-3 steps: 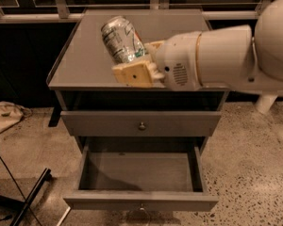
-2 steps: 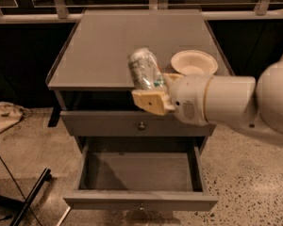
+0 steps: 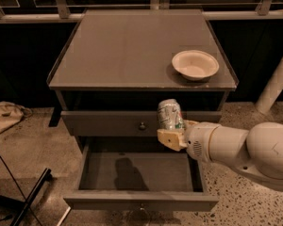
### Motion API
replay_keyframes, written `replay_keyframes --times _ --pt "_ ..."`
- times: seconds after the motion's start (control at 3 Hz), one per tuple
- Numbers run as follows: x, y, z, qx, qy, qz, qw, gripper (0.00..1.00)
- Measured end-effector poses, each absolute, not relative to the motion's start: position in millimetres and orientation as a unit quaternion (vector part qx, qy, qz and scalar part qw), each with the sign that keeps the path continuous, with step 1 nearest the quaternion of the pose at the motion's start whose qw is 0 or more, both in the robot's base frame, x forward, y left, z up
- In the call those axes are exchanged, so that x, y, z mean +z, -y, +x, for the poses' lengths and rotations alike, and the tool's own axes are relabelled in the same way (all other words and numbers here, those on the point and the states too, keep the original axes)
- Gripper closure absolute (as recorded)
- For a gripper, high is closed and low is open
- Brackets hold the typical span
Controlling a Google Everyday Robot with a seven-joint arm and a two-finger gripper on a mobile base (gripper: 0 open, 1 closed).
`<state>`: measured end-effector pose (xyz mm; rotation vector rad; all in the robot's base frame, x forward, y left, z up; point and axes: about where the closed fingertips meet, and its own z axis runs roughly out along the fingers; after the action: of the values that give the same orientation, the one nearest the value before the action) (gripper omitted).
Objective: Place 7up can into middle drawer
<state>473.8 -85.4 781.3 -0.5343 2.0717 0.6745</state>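
Note:
My gripper (image 3: pixel 172 134) is shut on the 7up can (image 3: pixel 169 115), a silvery can with a green-and-white label. It holds the can nearly upright, in front of the upper drawer's front. The can hangs above the right part of the middle drawer (image 3: pixel 137 173), which is pulled out wide open and shows an empty grey floor. A dark shadow falls on the drawer floor near its middle. The white arm reaches in from the right.
A cream round bowl (image 3: pixel 195 64) sits at the right front of the cabinet top (image 3: pixel 122 51). The upper drawer (image 3: pixel 108 122) is shut, with a small knob (image 3: pixel 142 125). A cloth bundle (image 3: pixel 4 114) and a dark stand leg (image 3: pixel 30 197) lie on the floor at left.
My gripper has carried the can from above the cabinet top forward and down past its front edge, to above the open drawer. The can has turned from tilted to nearly upright.

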Motion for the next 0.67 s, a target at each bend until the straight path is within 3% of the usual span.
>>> replay_keyframes --times 0.67 --pt "726.8 107.0 476.5 0.277 -0.848 -0.169 0.42 1.0"
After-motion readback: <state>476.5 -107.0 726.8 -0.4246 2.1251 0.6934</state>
